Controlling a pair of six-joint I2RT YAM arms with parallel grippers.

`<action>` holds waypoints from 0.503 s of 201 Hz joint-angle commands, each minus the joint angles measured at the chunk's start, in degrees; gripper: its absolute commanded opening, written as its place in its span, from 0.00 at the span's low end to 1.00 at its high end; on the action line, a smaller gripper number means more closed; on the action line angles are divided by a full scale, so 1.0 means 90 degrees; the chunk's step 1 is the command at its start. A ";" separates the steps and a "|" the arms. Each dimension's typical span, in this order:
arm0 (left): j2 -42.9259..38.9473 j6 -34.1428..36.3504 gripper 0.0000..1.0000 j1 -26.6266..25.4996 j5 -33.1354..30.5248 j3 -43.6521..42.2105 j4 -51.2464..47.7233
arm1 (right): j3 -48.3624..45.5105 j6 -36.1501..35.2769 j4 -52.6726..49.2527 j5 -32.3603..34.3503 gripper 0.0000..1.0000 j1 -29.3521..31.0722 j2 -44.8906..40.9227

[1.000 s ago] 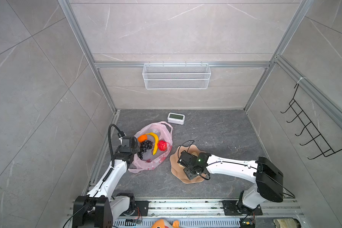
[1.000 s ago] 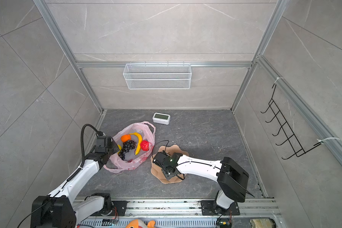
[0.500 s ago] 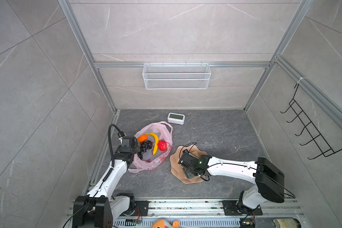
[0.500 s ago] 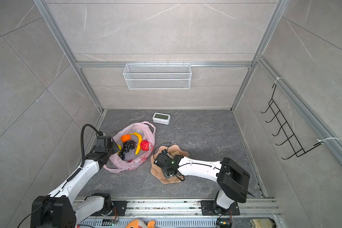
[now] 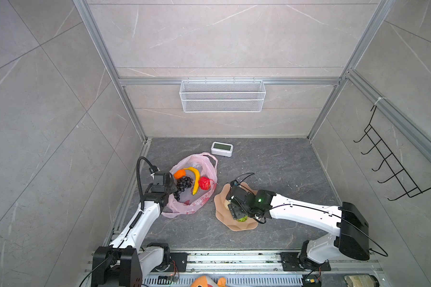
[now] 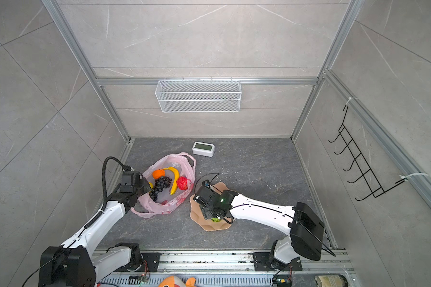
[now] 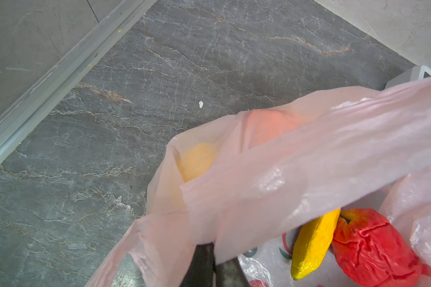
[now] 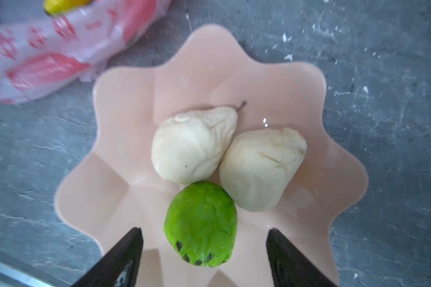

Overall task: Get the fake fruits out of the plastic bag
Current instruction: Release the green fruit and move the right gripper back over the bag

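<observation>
Plastic bag [image 5: 184, 211] sits left, rim pinched by the closed left gripper [image 7: 213, 258], I'd guess to hold its mouth open. Bowl [image 8: 125, 119] just right of it: right gripper [image 8: 204, 229] above, jaws wide, green fruit [image 8: 200, 218] and two beige lumps [image 8: 192, 146] lying in it. Banana [image 5: 197, 180], grapes [image 5: 184, 183], apple [image 5: 204, 183], orange [image 5: 179, 173] are in the bag.

pink bag [image 7: 309, 154], green fruit [image 8: 200, 223], peach bowl [image 8: 125, 129]
</observation>
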 commanded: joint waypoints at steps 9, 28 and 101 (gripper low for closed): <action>-0.0028 -0.0160 0.00 -0.0012 0.0214 -0.0096 0.0157 | 0.0738 -0.0318 0.0390 0.0041 0.80 0.0015 0.0170; -0.0038 -0.0179 0.00 -0.0045 0.0307 -0.0151 0.0176 | 0.1461 -0.0435 0.0758 -0.0276 0.80 -0.0030 0.0818; -0.0181 -0.0199 0.00 -0.0090 0.0323 -0.0329 0.0313 | 0.5406 0.0215 -0.0420 -0.0828 0.74 -0.0208 0.3964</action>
